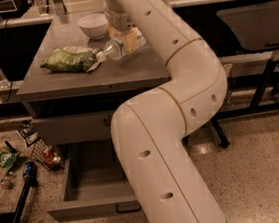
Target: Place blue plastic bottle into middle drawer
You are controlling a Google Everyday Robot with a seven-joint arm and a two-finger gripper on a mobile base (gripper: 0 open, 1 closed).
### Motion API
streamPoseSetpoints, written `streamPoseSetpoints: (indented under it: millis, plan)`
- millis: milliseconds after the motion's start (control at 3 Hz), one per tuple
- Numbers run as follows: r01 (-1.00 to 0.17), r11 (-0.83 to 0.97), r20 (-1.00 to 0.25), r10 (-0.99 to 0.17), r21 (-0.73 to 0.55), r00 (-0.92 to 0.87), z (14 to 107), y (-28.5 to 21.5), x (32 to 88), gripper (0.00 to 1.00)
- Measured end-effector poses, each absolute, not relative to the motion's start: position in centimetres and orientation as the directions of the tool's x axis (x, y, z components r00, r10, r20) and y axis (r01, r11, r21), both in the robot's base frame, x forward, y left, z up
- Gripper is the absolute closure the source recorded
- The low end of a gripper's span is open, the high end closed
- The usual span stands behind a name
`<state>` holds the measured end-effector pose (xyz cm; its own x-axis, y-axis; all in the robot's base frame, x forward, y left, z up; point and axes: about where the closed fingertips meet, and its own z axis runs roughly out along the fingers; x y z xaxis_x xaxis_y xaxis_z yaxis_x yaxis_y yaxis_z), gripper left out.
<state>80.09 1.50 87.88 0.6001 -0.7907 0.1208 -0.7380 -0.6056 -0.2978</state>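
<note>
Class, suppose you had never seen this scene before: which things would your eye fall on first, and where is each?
The big white robot arm fills the middle foreground, bending up to the grey cabinet, where its end effector sits over the blue plastic bottle beside a green bag. Below, the middle drawer stands pulled open, and a green packet lies on the floor at left.
</note>
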Motion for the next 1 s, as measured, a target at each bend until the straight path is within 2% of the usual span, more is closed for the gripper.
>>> streamPoseSetpoints:
  millis: [333, 1000]
  plan:
    - [-0.806, -0.464, -0.075, -0.849, -0.367, 0.523, 91.3, -0.2, 77.0, 1.0]
    - [-0.913, -0.229, -0.31, -0.889, -0.338, 0.337, 93.1, -2.3, 70.7, 1.0]
